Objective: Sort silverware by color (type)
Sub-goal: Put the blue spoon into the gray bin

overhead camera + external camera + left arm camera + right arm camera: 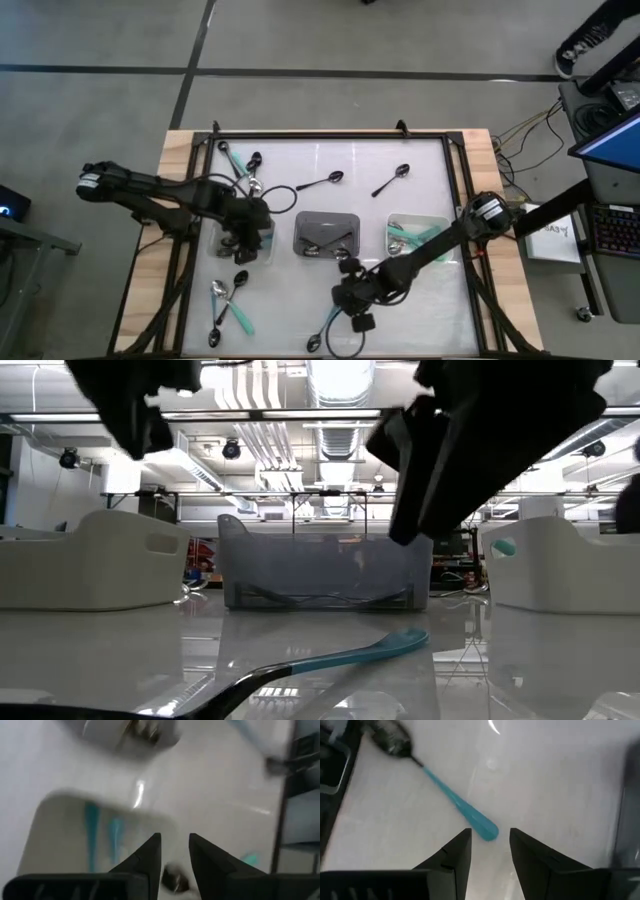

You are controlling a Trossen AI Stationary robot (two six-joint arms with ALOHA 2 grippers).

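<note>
Three trays point(326, 219) in a row mid-table, loose spoons point(320, 184) behind and before them, left gripper point(243, 243) over left tray point(214, 243), right gripper point(347, 301) before middle tray.

The left pincer point(243, 243) is covering part of the white rectangular tray point(262, 252) beneath it, hiding some of its contents from above. In the low view the black curved neck of a teal-handled spoon is running off the bottom edge, its bowl unseen.

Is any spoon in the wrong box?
Not that I can see. What looks messy is outside the boxes: spoons still lie scattered on the table, like two black spoons behind the grey tray and a teal-handled spoon right under the open right gripper.
</note>
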